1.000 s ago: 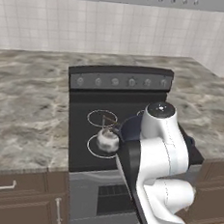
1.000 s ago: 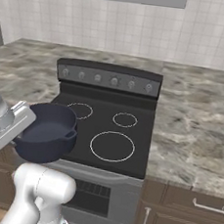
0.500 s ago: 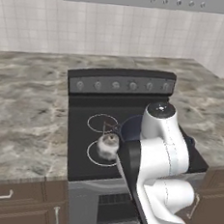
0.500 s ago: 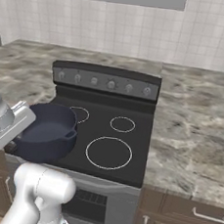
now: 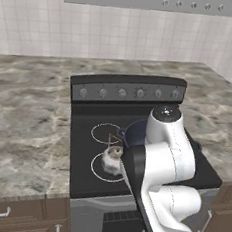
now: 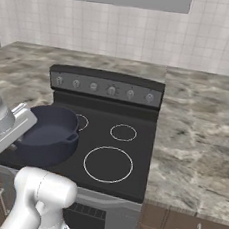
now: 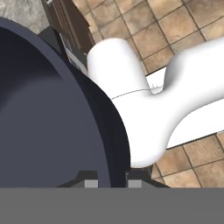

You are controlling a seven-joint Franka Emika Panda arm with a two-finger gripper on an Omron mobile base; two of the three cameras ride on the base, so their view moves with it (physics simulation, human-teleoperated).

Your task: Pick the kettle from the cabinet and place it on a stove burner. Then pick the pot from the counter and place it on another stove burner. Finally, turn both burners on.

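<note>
The wide dark blue-grey pot (image 6: pixel 49 134) hangs over the black glass stove, its wall pinched between the gripper (image 7: pixel 109 181) fingers; the arm hides most of it. The small silvery kettle (image 5: pixel 113 159) sits on a front burner. Knob markings are unreadable.

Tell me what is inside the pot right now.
Nothing shows inside the pot: the right base view shows a bare dark interior, and the hand view shows bare inner wall beside the rim the gripper pinches. The near part of its floor is hidden behind the wall.
</note>
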